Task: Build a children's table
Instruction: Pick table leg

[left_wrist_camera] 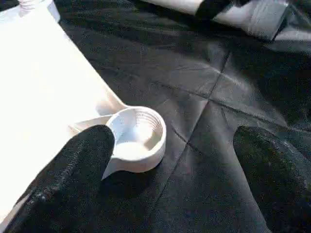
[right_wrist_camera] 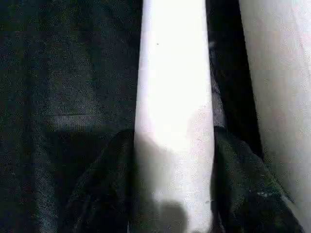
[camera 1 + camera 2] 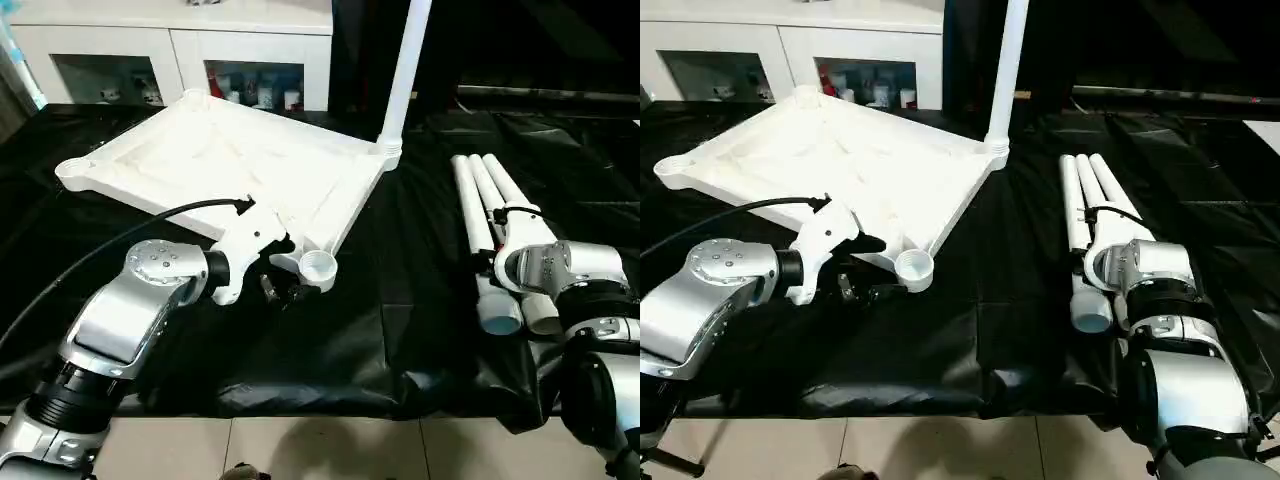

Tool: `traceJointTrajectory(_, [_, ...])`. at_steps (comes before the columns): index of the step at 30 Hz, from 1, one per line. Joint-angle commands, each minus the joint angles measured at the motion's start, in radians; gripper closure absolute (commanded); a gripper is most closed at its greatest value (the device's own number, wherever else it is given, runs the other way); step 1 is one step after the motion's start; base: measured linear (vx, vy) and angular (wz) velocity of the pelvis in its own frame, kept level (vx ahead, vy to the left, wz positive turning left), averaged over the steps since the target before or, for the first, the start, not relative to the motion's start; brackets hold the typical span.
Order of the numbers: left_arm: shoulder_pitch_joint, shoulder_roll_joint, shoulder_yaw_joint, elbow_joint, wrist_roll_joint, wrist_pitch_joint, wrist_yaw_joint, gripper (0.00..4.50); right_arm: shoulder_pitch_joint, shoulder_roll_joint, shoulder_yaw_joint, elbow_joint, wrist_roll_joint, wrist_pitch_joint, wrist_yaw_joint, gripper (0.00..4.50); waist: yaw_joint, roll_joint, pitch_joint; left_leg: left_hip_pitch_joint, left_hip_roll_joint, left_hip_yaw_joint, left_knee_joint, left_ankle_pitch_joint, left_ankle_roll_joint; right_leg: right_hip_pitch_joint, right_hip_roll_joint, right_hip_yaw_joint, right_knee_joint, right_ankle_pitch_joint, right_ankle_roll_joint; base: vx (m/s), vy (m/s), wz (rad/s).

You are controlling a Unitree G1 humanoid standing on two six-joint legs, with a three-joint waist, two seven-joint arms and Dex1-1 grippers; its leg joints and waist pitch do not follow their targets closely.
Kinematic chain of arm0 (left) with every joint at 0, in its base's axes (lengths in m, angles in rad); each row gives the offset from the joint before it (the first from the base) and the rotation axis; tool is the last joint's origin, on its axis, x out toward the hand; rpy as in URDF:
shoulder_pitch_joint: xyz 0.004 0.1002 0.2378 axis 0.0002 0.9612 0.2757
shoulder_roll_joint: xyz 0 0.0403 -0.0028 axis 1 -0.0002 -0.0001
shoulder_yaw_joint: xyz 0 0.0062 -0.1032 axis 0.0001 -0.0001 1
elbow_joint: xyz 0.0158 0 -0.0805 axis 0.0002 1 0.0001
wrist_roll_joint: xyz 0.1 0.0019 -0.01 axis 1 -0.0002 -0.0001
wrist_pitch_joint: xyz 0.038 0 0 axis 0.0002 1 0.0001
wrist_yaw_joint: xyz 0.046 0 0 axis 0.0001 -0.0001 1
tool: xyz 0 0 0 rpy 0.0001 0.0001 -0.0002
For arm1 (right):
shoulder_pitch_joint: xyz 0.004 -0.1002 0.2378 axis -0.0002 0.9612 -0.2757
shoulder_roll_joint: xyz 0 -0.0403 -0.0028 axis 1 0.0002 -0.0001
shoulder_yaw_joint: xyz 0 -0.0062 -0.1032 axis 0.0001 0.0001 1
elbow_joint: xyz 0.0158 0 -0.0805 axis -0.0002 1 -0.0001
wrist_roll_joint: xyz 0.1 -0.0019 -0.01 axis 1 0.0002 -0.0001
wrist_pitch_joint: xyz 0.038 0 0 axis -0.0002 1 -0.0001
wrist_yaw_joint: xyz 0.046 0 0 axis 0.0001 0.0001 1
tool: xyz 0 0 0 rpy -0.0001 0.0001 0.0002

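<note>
Silver left arm's end effector [image 1: 170,165] spread wide at corner socket [image 1: 138,136], right end effector [image 2: 172,194] gripping white leg [image 2: 175,97] on black cloth [image 3: 400,300].

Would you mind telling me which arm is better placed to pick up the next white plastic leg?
The right: its end effector already straddles a white plastic tube leg in the loose pile, while the left end effector sits open by the white tabletop's empty corner socket.
</note>
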Motion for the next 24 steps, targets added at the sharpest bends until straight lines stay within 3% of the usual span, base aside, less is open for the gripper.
traceJointTrajectory(1, [-0.004, -0.005, 0.03, 0.017, -0.002, -0.037, 0.027, 0.0, -0.004, 0.012, -0.012, 0.014, 0.017, -0.032, -0.011, 2.62, 0.0, -0.004, -0.078, 0.02, 0.037, -0.018, -0.055, -0.142, -0.026, 0.049, -0.072, 0.041, -0.07, -0.129, -0.21, 0.0, 0.0, 0.0])
traceJointTrajectory(6, [0.005, -0.03, 0.055, 0.054, 0.005, -0.077, 0.075, 0.0, 0.01, 0.04, -0.042, 0.019, 0.038, -0.101, -0.037, 2.66, 0.0, -0.013, -0.079, 0.021, 0.038, -0.017, -0.055, -0.148, -0.024, 0.047, -0.074, 0.042, -0.072, -0.15, -0.201, 0.0, 0.0, 0.0])
traceJointTrajectory(10, [-0.02, -0.081, 0.088, 0.113, 0.013, -0.091, 0.153, 0.0, 0.025, 0.057, -0.078, -0.007, 0.065, -0.178, -0.043, 2.66, -0.001, -0.011, -0.08, 0.021, 0.038, -0.017, -0.056, -0.157, -0.024, 0.047, -0.072, 0.042, -0.072, -0.139, -0.196, 0.0, 0.0, 0.0])
traceJointTrajectory(12, [-0.071, -0.171, 0.175, 0.177, -0.048, -0.032, 0.236, 0.0, 0.047, 0.083, -0.139, -0.078, 0.128, -0.28, -0.006, 2.66, 0.002, -0.008, -0.083, 0.023, 0.039, -0.019, -0.055, -0.15, -0.018, 0.049, -0.074, 0.041, -0.069, -0.114, -0.201, 0.0, 0.0, 0.0])
traceJointTrajectory(14, [-0.12, -0.245, 0.257, 0.22, -0.127, 0.043, 0.289, 0.0, 0.067, 0.101, -0.188, -0.141, 0.189, -0.33, 0.047, 2.66, 0.007, -0.02, -0.086, 0.022, 0.037, -0.014, -0.052, -0.133, 0.001, 0.051, -0.074, 0.042, -0.067, -0.073, -0.211, 0.0, 0.0, 0.0])
traceJointTrajectory(15, [-0.124, -0.251, 0.263, 0.222, -0.135, 0.049, 0.29, 0.0, 0.07, 0.104, -0.192, -0.151, 0.197, -0.331, 0.056, 2.66, 0.008, -0.019, -0.085, 0.02, 0.035, -0.013, -0.051, -0.125, 0.009, 0.053, -0.074, 0.042, -0.065, -0.06, -0.216, 0.0, 0.0, 0.0])
traceJointTrajectory(18, [-0.205, -0.351, 0.361, 0.248, -0.286, 0.143, 0.312, 0.0, 0.134, 0.158, -0.261, -0.35, 0.353, -0.326, 0.224, 2.66, 0.018, -0.025, -0.085, 0.016, 0.036, -0.013, -0.048, -0.087, 0.067, 0.056, -0.075, 0.039, -0.062, -0.011, -0.234, 0.0, 0.0, 0.0])
traceJointTrajectory(19, [-0.239, -0.389, 0.382, 0.25, -0.333, 0.168, 0.324, 0.0, 0.174, 0.175, -0.263, -0.472, 0.442, -0.257, 0.323, 2.66, 0.023, -0.021, -0.086, 0.015, 0.038, -0.016, -0.047, -0.078, 0.088, 0.058, -0.076, 0.038, -0.063, 0.001, -0.239, 0.0, 0.0, 0.0])
traceJointTrajectory(21, [-0.273, -0.42, 0.387, 0.252, -0.383, 0.198, 0.306, 0.0, 0.217, 0.184, -0.245, -0.599, 0.536, -0.172, 0.424, 2.66, 0.031, -0.023, -0.087, 0.016, 0.039, -0.017, -0.046, -0.058, 0.115, 0.06, -0.075, 0.036, -0.06, 0.018, -0.242, 0.0, 0.0, 0.0])
traceJointTrajectory(23, [-0.292, -0.436, 0.387, 0.258, -0.389, 0.214, 0.297, 0.0, 0.244, 0.181, -0.215, -0.659, 0.574, -0.15, 0.472, 2.66, 0.03, -0.022, -0.084, 0.016, 0.04, -0.018, -0.048, -0.065, 0.113, 0.055, -0.077, 0.035, -0.067, -0.029, -0.241, 0.0, 0.0, 0.0])
traceJointTrajectory(24, [-0.301, -0.44, 0.379, 0.261, -0.388, 0.225, 0.288, 0.0, 0.261, 0.177, -0.193, -0.699, 0.6, -0.123, 0.507, 2.66, 0.03, -0.026, -0.081, 0.016, 0.039, -0.017, -0.049, -0.081, 0.104, 0.055, -0.077, 0.036, -0.074, -0.073, -0.233, 0.0, 0.0, 0.0])
